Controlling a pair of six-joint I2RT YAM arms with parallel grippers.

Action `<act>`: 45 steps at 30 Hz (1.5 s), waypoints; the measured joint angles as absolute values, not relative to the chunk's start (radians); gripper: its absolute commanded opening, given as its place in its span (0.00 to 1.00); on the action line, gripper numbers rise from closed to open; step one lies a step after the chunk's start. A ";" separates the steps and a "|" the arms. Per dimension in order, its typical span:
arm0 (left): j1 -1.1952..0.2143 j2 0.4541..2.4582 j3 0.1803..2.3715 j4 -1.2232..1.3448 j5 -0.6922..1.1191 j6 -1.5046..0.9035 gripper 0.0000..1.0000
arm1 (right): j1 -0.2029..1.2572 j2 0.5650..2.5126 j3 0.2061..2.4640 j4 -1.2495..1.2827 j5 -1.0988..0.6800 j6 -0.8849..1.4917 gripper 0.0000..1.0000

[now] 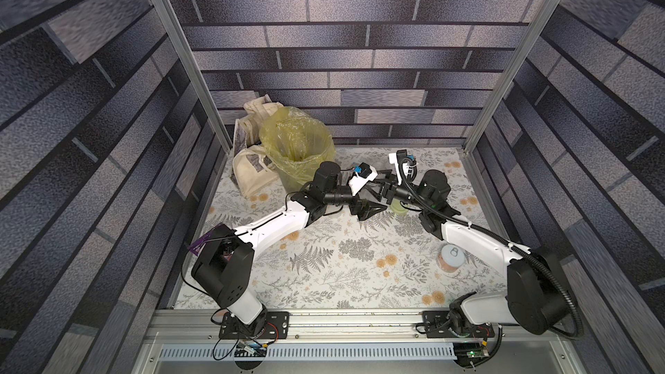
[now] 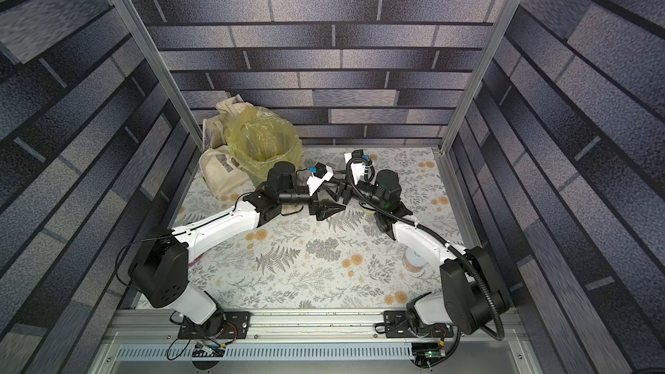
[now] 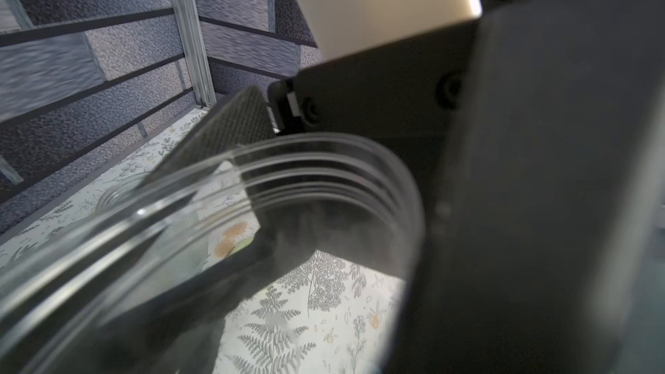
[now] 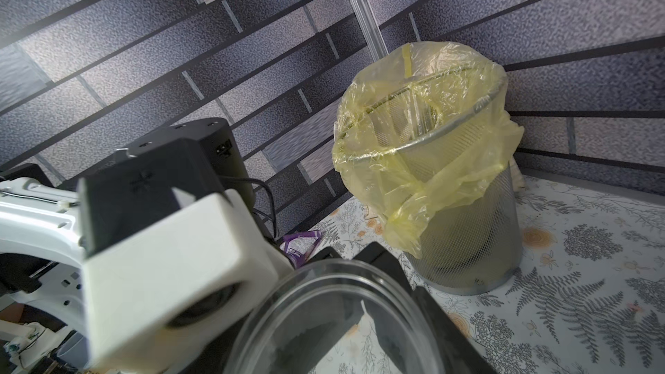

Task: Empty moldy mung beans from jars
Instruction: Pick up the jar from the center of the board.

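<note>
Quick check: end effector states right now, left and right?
Left end effector: open.
Right end effector: closed on the clear jar.

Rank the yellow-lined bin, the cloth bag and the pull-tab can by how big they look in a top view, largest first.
1. yellow-lined bin
2. cloth bag: nearly as big, but partly hidden behind the bin, so this place is unsure
3. pull-tab can: clearly smallest

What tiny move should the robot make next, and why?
Probably draw the left gripper back. Its jaws stand open beside the clear jar, which looks empty, while the right gripper seems clamped on it, so the left one just crowds it.
</note>
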State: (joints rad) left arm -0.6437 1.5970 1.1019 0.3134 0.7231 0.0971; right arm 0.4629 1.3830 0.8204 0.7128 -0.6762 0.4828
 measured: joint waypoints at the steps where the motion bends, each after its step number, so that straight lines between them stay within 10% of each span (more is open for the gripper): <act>1: -0.648 1.595 1.085 0.344 0.698 0.091 1.00 | 0.463 1.383 0.820 0.709 -0.665 0.486 0.35; 41: -0.685 1.719 0.860 1.340 0.264 -0.035 1.00 | 0.459 1.293 0.962 0.649 -0.315 0.638 0.36; 45: -0.688 1.726 0.892 1.347 0.274 -0.043 0.88 | 0.459 1.293 0.962 0.657 -0.313 0.652 0.36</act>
State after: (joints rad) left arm -0.6880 1.7260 0.8917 1.3472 0.2745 -0.0425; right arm 0.4595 1.2926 0.9623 0.6567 -0.3130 0.6518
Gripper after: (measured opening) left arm 0.919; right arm 0.629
